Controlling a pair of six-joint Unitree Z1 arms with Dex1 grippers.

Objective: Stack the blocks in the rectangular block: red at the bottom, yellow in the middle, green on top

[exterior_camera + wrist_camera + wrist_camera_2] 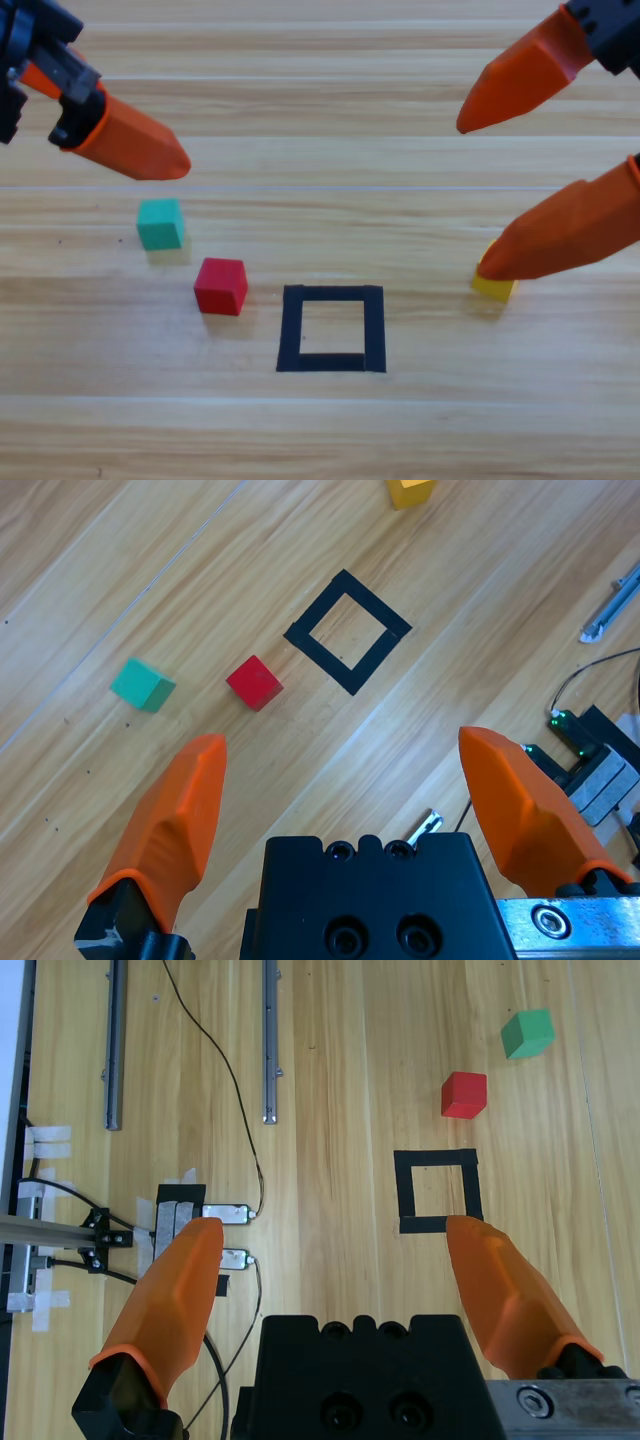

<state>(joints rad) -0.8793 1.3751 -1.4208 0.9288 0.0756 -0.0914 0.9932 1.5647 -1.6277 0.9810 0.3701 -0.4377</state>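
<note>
Wooden table (320, 430): both tools (130, 140) (490, 190) hover spread wide, empty.

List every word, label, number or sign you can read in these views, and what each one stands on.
None: no readable text in any view.
The red cube, yellow cube and teal-green cube have plain faces.
The black tape outline and the wooden table carry no marks.

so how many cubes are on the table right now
3: the green cube at left, the red cube just left of the tape square, and the yellow cube at right, partly hidden under the right hand.
</note>
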